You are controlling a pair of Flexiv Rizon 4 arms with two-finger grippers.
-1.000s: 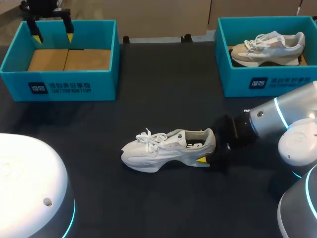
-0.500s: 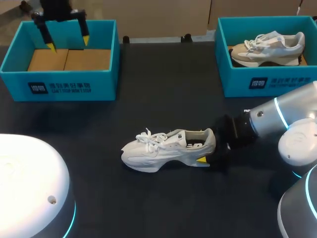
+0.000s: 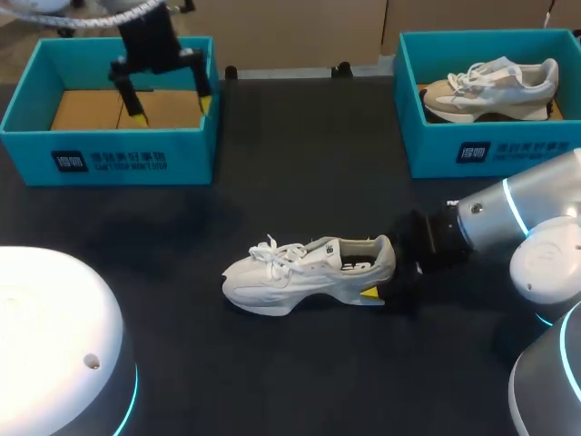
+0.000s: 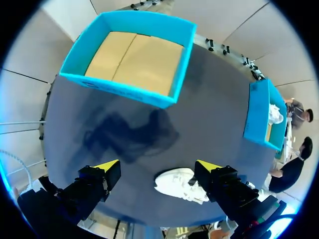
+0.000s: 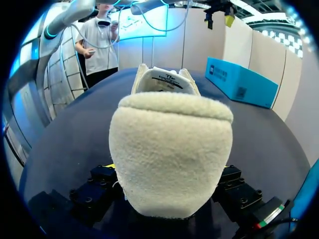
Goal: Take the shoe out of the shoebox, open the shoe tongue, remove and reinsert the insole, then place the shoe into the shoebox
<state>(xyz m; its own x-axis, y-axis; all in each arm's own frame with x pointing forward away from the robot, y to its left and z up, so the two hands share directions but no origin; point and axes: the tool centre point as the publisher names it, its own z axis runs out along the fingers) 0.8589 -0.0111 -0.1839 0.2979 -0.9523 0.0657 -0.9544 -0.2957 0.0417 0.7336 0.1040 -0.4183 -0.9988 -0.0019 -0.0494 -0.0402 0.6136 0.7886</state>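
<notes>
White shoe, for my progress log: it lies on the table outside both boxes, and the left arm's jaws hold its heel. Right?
Wrong arm. The head view shows the right arm with its jaws on the heel of the white shoe; the left arm is over the empty box. The rest stands.

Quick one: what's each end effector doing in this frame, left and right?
Left end effector: open, holding nothing.
Right end effector: closed on the heel of the white shoe.
</notes>
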